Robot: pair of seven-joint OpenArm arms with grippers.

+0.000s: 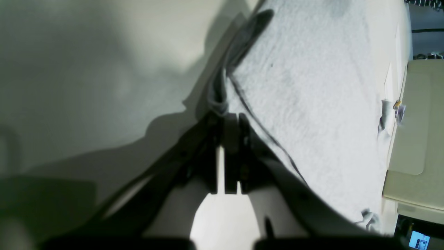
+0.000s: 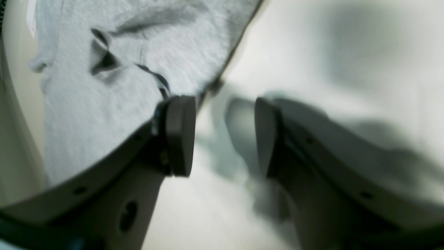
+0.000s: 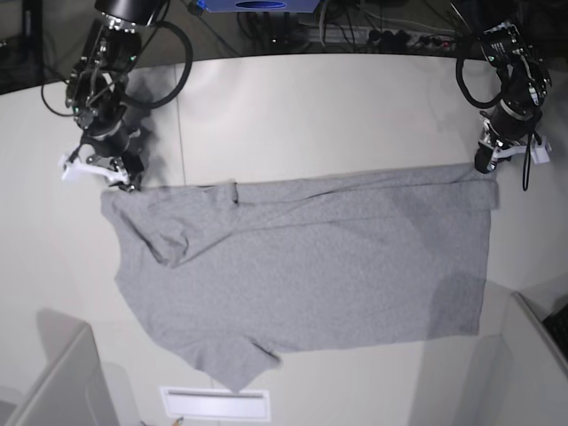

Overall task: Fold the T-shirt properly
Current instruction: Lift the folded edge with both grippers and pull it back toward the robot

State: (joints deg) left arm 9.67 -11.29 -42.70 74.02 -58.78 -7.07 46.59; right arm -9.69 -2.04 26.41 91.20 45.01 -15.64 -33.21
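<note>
In the right wrist view, the right gripper and the table beneath it are blurred; whether the pads touch the T-shirt edge cannot be told. That view's top edge cuts off the T-shirt. In the left wrist view, the left gripper body is in deep shadow, and the pinched fabric between the closed pads is hidden. In the base view, both grippers are too small to show pad contact at the T-shirt's far corners.
</note>
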